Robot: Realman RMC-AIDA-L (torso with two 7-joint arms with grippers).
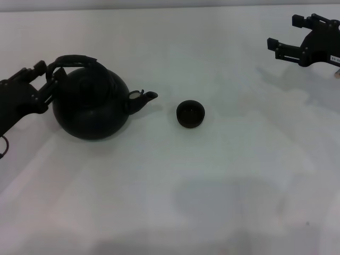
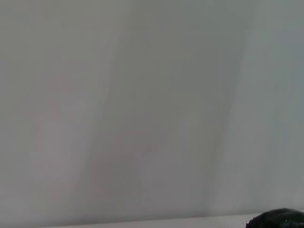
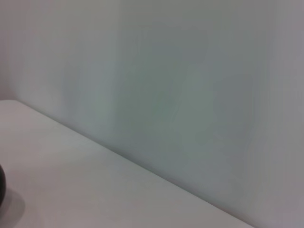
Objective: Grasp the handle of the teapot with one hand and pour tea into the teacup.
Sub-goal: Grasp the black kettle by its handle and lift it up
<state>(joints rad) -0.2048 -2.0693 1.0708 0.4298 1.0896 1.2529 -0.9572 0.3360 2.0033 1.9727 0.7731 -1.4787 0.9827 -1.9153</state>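
Teapot (image 1: pixel 91 106), left of bench (image 1: pixel 223 191): spout towards teacup (image 1: pixel 190 113) at 3 o'clock; left pincer (image 1: pixel 51 74) at handle (image 1: pixel 74 60) from 9 o'clock, grip cannot be told; right pincer (image 1: pixel 281 47) open, empty, well apart at 2 o'clock.

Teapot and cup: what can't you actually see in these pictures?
- Head view: whether the left gripper grips the handle; black blends with black.
- Head view: whether the teacup holds tea; its inside is too dark.
- Left wrist view: the teapot is cut off by the edge.
- The right gripper hangs far right, open.
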